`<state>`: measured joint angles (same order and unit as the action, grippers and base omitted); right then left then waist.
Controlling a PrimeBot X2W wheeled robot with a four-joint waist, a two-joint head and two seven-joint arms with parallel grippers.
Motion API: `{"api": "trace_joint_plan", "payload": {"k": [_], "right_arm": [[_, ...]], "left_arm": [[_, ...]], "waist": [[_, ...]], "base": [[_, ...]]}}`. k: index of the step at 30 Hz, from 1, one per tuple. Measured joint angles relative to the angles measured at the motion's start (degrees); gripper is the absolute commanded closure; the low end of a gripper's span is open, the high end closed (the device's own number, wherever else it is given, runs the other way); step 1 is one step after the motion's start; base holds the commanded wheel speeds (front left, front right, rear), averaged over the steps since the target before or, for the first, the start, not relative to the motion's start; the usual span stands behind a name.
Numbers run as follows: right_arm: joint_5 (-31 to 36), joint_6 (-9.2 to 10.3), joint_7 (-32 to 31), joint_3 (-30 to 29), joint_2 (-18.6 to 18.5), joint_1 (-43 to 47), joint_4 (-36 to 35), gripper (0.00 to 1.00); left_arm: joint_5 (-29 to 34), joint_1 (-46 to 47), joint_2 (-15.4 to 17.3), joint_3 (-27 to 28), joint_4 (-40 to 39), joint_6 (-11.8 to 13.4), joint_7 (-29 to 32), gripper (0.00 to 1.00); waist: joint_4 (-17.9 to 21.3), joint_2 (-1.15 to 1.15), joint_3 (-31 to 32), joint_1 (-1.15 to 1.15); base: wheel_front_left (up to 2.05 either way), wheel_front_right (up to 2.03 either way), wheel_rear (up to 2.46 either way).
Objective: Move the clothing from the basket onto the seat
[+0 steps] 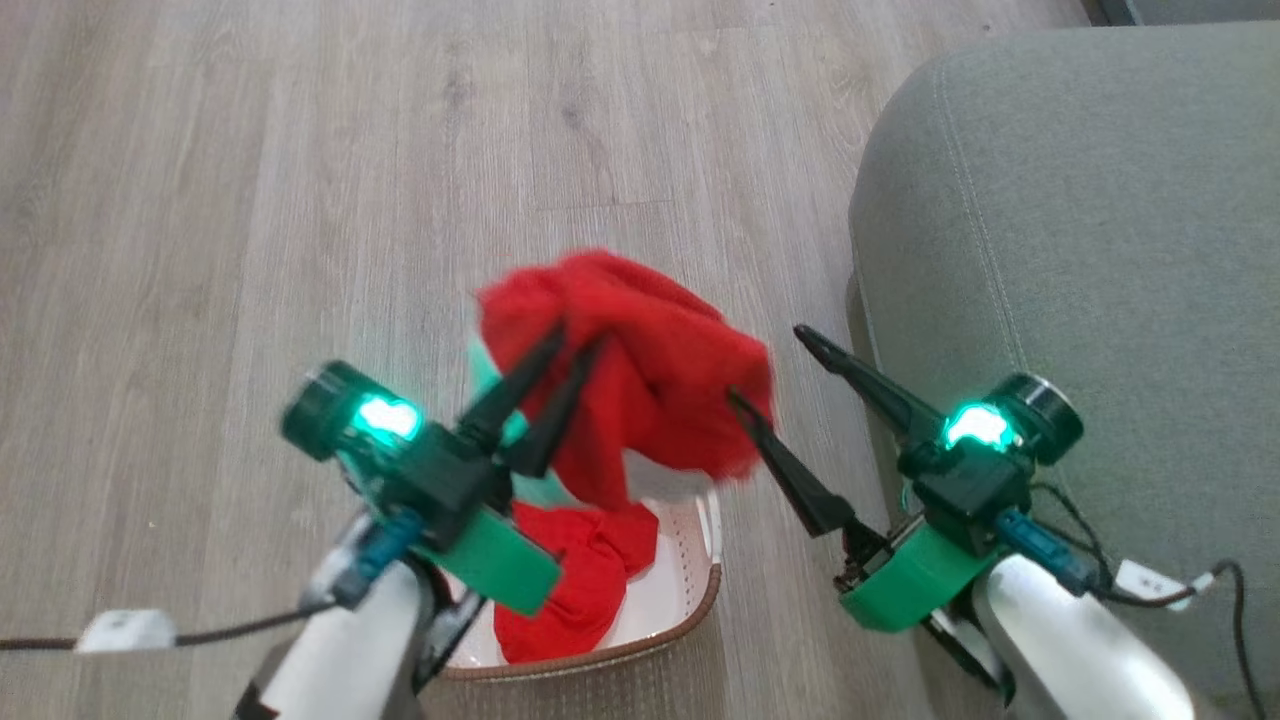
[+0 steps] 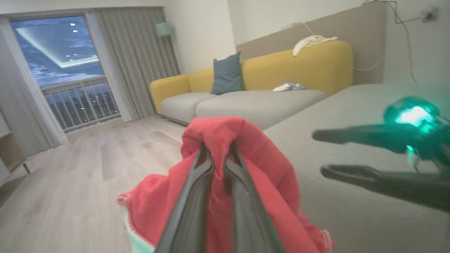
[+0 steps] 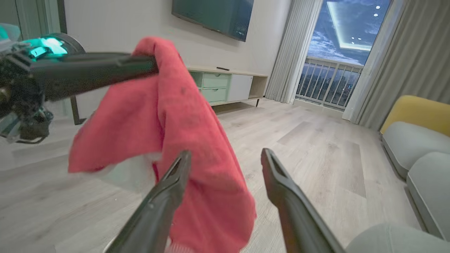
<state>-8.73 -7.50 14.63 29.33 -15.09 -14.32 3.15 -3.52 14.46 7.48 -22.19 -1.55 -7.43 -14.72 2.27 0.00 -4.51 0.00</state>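
Transfer under way, first item lifted. The left gripper (image 1: 577, 338) is clamped on a fold of the lifted red garment (image 1: 650, 370), which hangs from its fingers above the basket (image 1: 712, 590); the left wrist view shows the cloth draped over both closed fingers. The right gripper (image 1: 768, 362) stands spread and holds nothing. One of its fingers is close against the garment's hanging edge, though contact cannot be confirmed. A second red garment (image 1: 575, 585) lies crumpled inside the basket. The seat (image 1: 1080, 250) shows bare grey-green fabric on its near part, so by judgement no item has been delivered: one is in the air and at least one waits. The seat's rounded corner and upright side stand just beside the basket, on the robot's right, and the cloth must pass over that edge. The right gripper sits between garment and seat, partly in that path. Whether the cloth's lower end hangs above the basket rim cannot be told. The floor (image 1: 250, 200) ahead and to the left offers wide open room.
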Motion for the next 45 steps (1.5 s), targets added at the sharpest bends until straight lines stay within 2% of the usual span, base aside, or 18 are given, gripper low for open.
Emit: {"api": "trace_joint_plan", "payload": {"k": [6, 9, 14, 22, 27, 28, 29, 43, 44, 45], "right_arm": [[-0.5, 0.00, 0.0, 5.8, -4.6, -4.8, 1.6, 0.00], [-0.5, 0.00, 0.0, 9.1, -6.2, -6.3, 3.1, 0.00], [-3.4, 0.00, 0.0, 18.5, -8.9, -10.8, 7.5, 0.00], [-3.4, 0.00, -0.1, 24.8, -8.7, -17.8, 12.4, 0.00], [-4.8, 0.00, -0.1, 26.2, -6.5, -19.2, 14.8, 0.00], [-5.6, 0.00, -0.1, 26.4, -6.0, -19.2, 15.4, 0.53], [-6.4, -0.01, -0.1, 26.4, -5.4, -19.1, 15.9, 1.00], [-7.4, 0.00, -0.1, 16.4, -1.2, -14.2, 14.0, 1.00], [-7.4, 0.00, -0.1, 15.5, -1.0, -13.9, 13.7, 1.00], [-7.3, 0.00, -0.1, 14.4, -0.9, -13.6, 13.4, 1.00]], "left_arm": [[-1.2, 1.3, 2.9, -8.1, 0.3, 0.0, 0.0, 1.00], [-1.2, 1.7, 3.6, -9.8, 0.2, 0.0, 0.0, 1.00], [-1.6, 2.2, 4.3, -13.3, -0.4, 0.0, 0.0, 1.00], [-2.2, 5.3, 5.5, -18.8, -1.0, 0.0, 0.0, 1.00], [-2.7, 5.5, 5.6, -21.0, -0.7, 0.0, 0.0, 1.00], [-3.0, 5.5, 5.6, -21.0, -0.5, 0.0, 0.0, 1.00], [-3.3, 5.5, 5.5, -21.0, -0.1, 0.0, 0.0, 1.00], [-5.5, 5.3, 4.3, -18.1, 1.9, 0.0, 0.0, 1.00], [-5.5, 5.2, 4.0, -17.4, 2.0, 0.0, 0.0, 0.83], [-5.5, 5.1, 3.7, -16.6, 2.1, 0.0, 0.0, 0.61]], "waist": [[-0.4, 0.00, 0.0, 0.00], [-0.6, 0.00, 0.1, 0.00], [-1.3, 0.00, 0.1, 0.00], [-2.3, 0.00, -0.5, 0.00], [-2.9, 0.00, -0.5, 0.00], [-3.1, 0.00, -0.5, 0.00], [-3.3, 0.00, -0.5, 0.00], [-4.3, 0.00, -0.7, 0.00], [-4.2, 0.00, -0.6, 0.00], [-4.2, 0.00, -0.5, 0.00]], "base": [[0.00, 0.00, 0.00], [0.00, 0.00, 0.00], [0.00, 0.00, 0.00], [0.00, 0.00, 0.00], [0.00, 0.00, 0.00], [0.00, 0.00, 0.00], [0.00, 0.00, 0.00], [0.00, 0.00, 0.00], [0.00, 0.00, 0.00], [0.00, 0.00, 0.00]]}}
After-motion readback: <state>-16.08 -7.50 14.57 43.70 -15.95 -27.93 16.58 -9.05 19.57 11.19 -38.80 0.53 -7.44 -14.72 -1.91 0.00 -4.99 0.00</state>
